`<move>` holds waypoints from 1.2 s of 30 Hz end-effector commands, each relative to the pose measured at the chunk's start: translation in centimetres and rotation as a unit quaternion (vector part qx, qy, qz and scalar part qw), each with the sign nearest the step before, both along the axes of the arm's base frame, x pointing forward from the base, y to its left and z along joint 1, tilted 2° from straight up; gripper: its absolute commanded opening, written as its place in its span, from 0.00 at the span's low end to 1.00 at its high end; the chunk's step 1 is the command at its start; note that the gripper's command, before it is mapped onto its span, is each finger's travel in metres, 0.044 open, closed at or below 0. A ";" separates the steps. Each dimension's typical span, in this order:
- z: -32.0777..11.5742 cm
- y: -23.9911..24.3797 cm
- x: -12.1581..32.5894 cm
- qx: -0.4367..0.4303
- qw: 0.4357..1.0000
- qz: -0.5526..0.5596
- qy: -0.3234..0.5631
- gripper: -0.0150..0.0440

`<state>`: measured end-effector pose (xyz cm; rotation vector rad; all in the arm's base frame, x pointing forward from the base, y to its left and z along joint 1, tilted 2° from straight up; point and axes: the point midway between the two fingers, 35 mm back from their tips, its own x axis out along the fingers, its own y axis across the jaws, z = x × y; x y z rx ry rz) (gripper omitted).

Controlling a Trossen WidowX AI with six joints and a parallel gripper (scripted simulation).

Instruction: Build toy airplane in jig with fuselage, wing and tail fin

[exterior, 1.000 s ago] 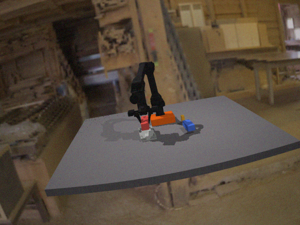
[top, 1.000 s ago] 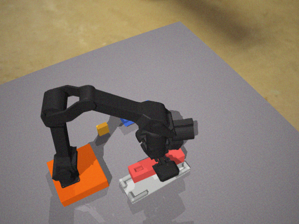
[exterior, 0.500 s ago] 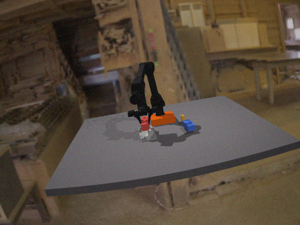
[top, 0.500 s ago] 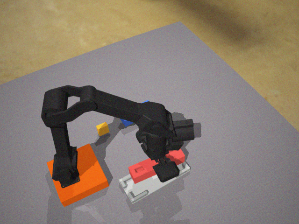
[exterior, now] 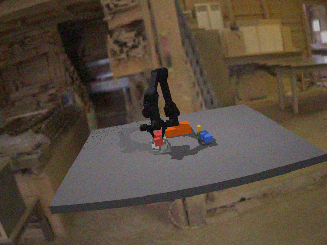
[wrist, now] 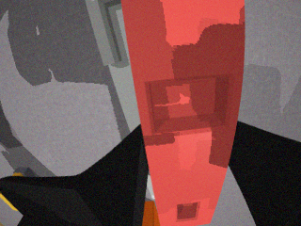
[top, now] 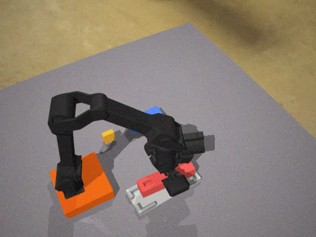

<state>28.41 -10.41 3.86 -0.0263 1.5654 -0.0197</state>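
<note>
Though partly hidden, hand [top: 171,179] [exterior: 158,135] [wrist: 180,124] grips red fuselage [top: 150,184] [exterior: 158,141] [wrist: 193,61], half open.

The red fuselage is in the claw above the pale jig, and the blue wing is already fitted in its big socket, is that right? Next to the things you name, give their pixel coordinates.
Not quite: the blue wing [top: 154,110] [exterior: 206,137] lies on the table, as the exterior view shows. The rest holds.

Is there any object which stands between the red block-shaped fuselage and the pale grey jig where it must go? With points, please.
Nothing visible stands between them: the gripper [top: 170,176] grips the red fuselage [top: 150,184] [exterior: 158,141] [wrist: 188,155] directly over the pale grey jig [top: 163,200] [exterior: 165,149].
</note>
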 end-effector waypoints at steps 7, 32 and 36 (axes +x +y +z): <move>-1.5 -0.1 -0.1 -0.001 1.000 0.003 0.003 0.59; -1.3 0.0 -0.1 0.001 1.000 0.000 0.002 0.80; -1.3 0.0 -0.1 0.001 1.000 0.000 0.002 0.97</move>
